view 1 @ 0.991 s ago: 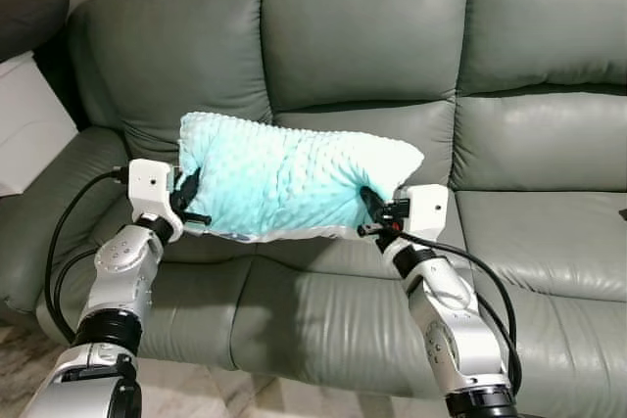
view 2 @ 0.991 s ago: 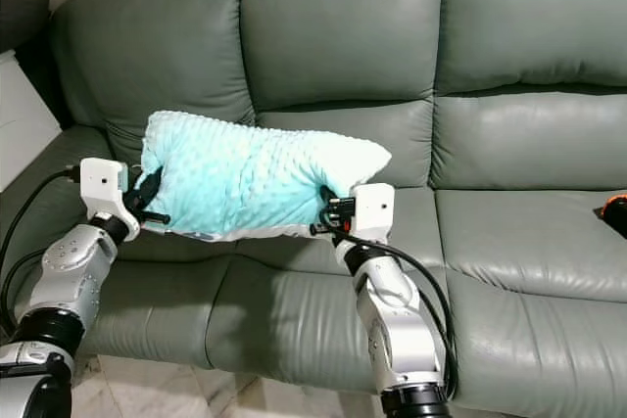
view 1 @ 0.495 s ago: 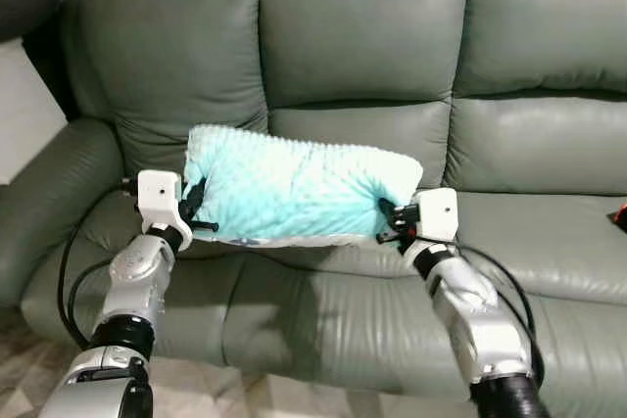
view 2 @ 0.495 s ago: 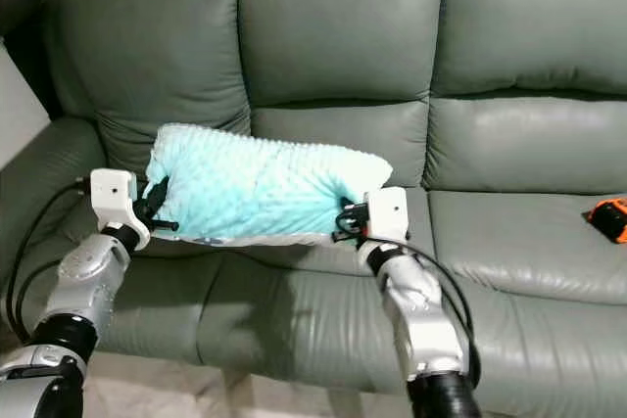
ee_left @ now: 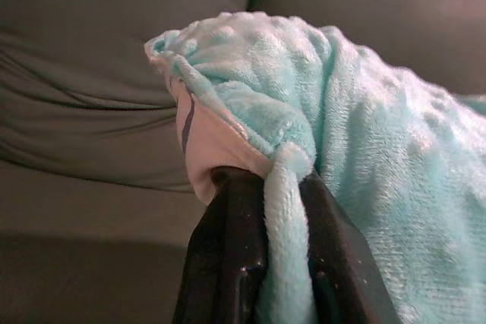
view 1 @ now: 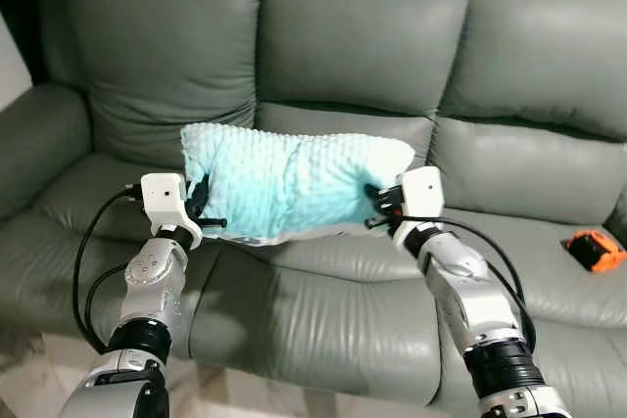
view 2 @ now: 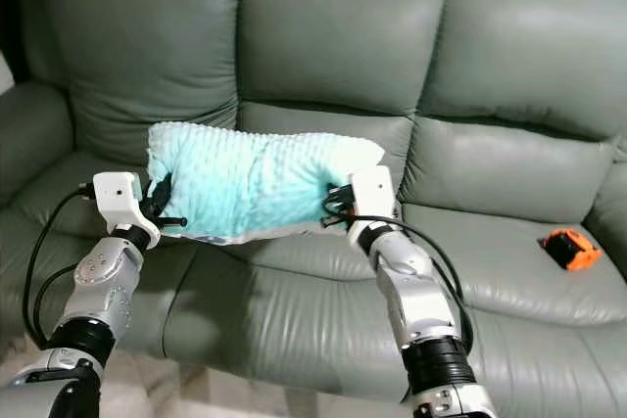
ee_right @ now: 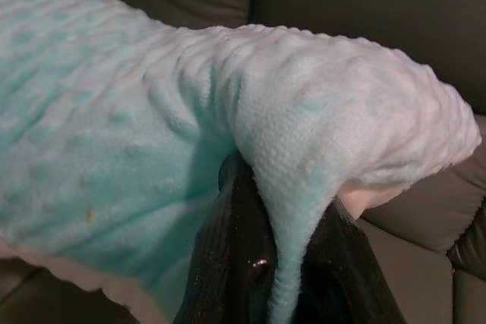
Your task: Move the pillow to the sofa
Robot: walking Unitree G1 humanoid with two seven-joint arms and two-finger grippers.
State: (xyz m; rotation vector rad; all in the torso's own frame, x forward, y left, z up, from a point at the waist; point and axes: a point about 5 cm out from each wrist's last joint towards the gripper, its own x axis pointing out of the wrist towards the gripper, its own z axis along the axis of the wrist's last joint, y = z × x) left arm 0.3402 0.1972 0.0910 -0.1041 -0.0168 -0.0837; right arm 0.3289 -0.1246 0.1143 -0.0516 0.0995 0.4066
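Spanning left-right, pillow [view 1: 294, 183] hangs clamped between both grippers' jaws above sofa [view 1: 392, 46].

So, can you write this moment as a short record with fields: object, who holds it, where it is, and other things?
object: turquoise pillow, dotted plush
left gripper: shut on the pillow's left end
right gripper: shut on the pillow's right end
grip detail: fingers pinch a fold of fabric
position: held over the seat of the green sofa, whether it touches cannot be told
other: small orange object on the right seat
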